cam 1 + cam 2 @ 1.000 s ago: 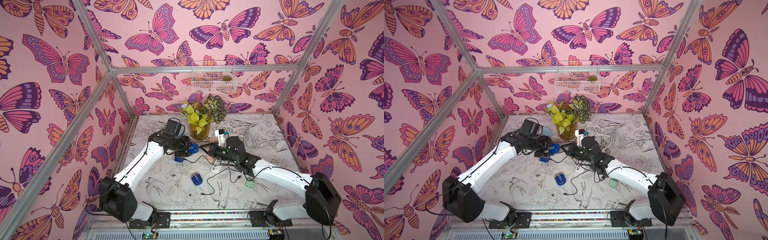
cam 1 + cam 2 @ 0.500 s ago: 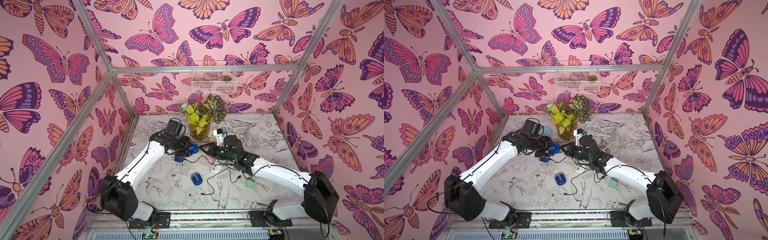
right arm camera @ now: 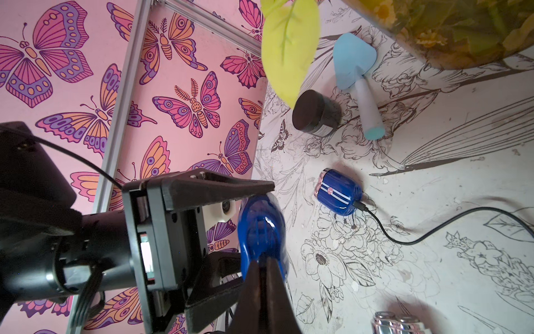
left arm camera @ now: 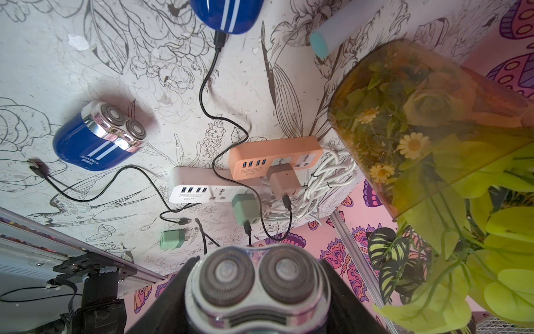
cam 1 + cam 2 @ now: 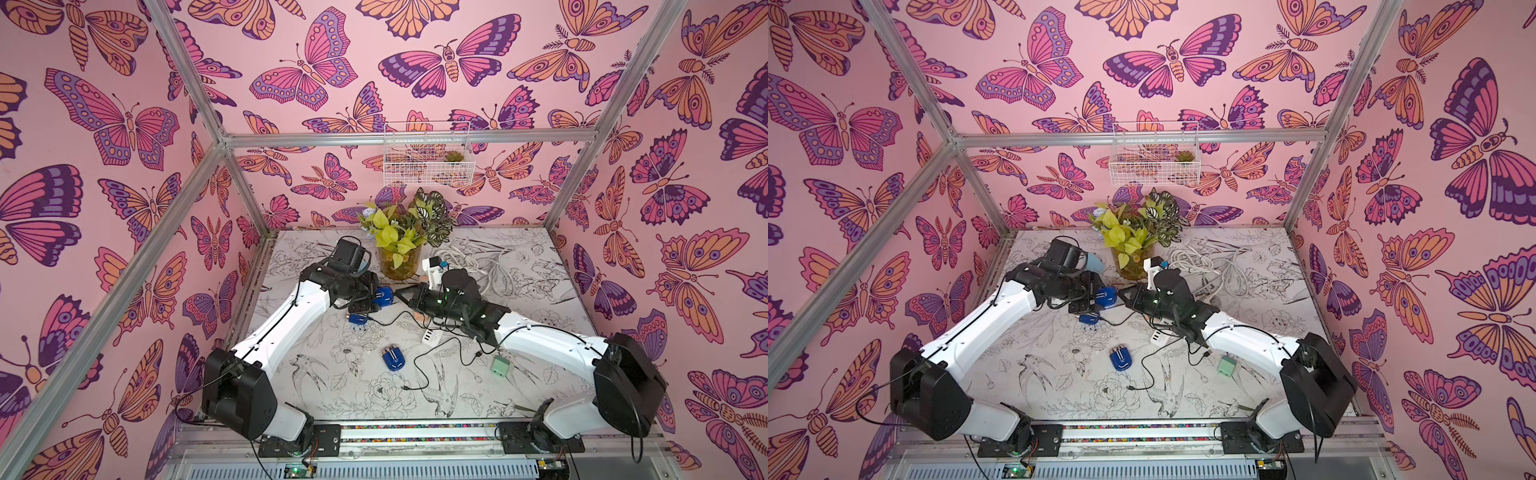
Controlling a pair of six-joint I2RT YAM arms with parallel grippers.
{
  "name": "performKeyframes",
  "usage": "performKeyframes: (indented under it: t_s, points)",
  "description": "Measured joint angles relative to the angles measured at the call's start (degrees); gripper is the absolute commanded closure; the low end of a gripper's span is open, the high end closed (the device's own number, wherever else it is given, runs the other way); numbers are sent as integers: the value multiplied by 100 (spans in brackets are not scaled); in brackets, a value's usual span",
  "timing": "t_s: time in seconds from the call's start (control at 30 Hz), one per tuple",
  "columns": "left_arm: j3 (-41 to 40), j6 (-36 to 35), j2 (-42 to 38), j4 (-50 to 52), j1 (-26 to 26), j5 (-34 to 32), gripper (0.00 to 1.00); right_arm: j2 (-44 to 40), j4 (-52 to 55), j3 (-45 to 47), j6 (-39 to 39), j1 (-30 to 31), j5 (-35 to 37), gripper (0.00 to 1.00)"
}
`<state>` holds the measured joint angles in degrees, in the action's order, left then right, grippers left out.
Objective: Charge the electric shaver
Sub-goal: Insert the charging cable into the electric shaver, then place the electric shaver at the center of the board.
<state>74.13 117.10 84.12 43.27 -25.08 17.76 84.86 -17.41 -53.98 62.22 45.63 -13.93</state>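
Right claw [image 3: 262,260] has slid left over the last second and is now tip-to-base against the held shaver [image 3: 263,231]. Left arm hasn't budged. Right claw's fingers are pressed tight together. Can't tell if a plug sits between them, the tips hide it. Left claw [image 3: 255,221] pinches the held shaver by its sides, off the table at far centre, head end toward its own wrist camera.

Outward: plugged shaver [image 5: 356,319] lies on the table just near of the claws, lead already in. Loose shaver [image 5: 392,358] is nearer still with no lead; a free plug [image 4: 36,166] lies close by. White strip [image 4: 202,188] carries a green adapter [image 4: 245,208]. Its cable [image 4: 248,232] drops out of sight behind the held shaver, so it's probably the lead in play.

Risks, my read: the body is glossy and rounded, so an off-axis push at the port could twist it or pop it out of the left claw. A taut cable could drag the white strip.

Containers:
- Vase [image 5: 399,268], far centre: leaves and fake flowers.
- Wire basket [image 5: 428,174], far wall: one small plant [image 5: 451,156].
- Black jar [image 3: 315,112], far, left of the vase: lid on, contents hidden.
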Motion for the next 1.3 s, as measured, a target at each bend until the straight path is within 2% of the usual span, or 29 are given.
performKeyframes:
  t_s: [0.47, 0.6, 0.7, 0.83, 1.07, 1.3]
  points:
    - [15, 149, -42, -131, 33, -164, 100, 160, -431, 2, 319, -44, -15, 98]
    - [-140, 190, -179, -345, 24, -7, 100, 63, -286, 2, 356, -81, -190, 74]
    - [-313, 214, -354, -623, -13, 107, 100, -201, 275, 2, 225, -105, -374, 55]
    - [-476, 236, -542, -796, -42, 175, 100, -780, 1108, 2, 20, -179, -452, 42]
    - [-739, 188, -608, -927, 52, 48, 100, -1847, 2496, -212, -450, -398, -516, 40]
    - [-1639, 59, -1200, -837, 234, -592, 100, -2111, 3399, -643, -831, -826, -549, 42]
